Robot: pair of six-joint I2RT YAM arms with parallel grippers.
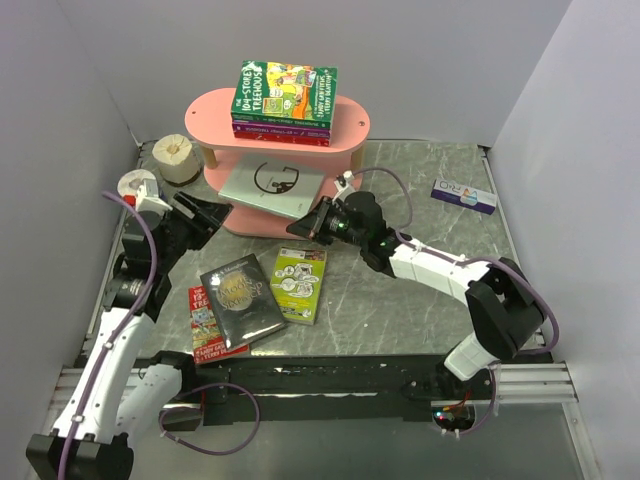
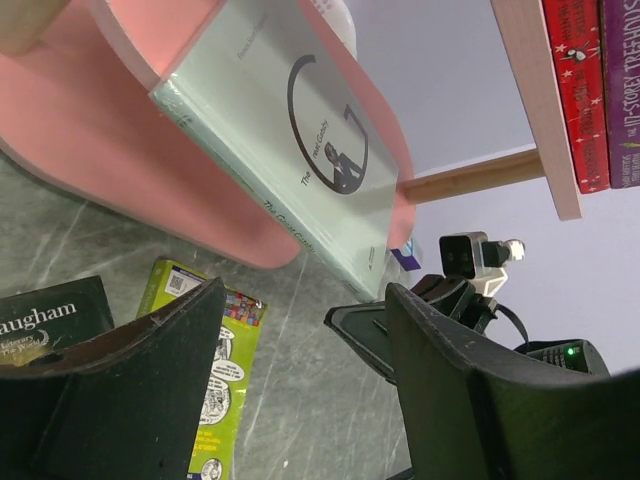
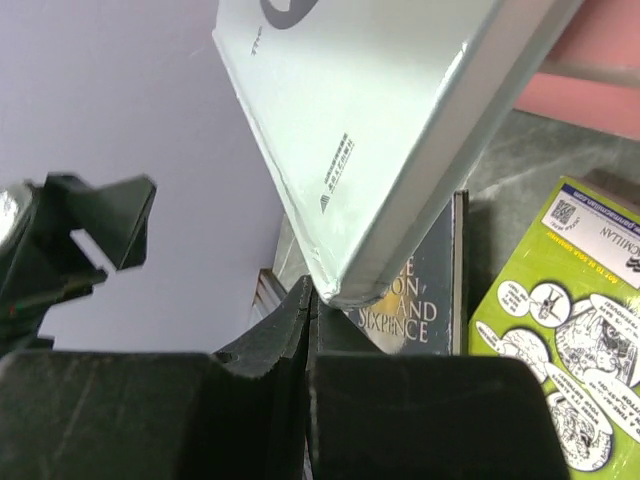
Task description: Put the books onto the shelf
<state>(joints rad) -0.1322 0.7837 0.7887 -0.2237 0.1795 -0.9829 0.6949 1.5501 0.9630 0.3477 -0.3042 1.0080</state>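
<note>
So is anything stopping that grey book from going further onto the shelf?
Nothing visible does. The grey book already lies partly on a lower tier of the shelf, one corner jutting past the front edge, with the shut right gripper at that corner. Deeper in, the boards above hide the tier.

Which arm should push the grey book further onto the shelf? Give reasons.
Right. The right gripper, shut, sits at the corner of the grey book overhanging the shelf; the left gripper stands open, aside.
</note>
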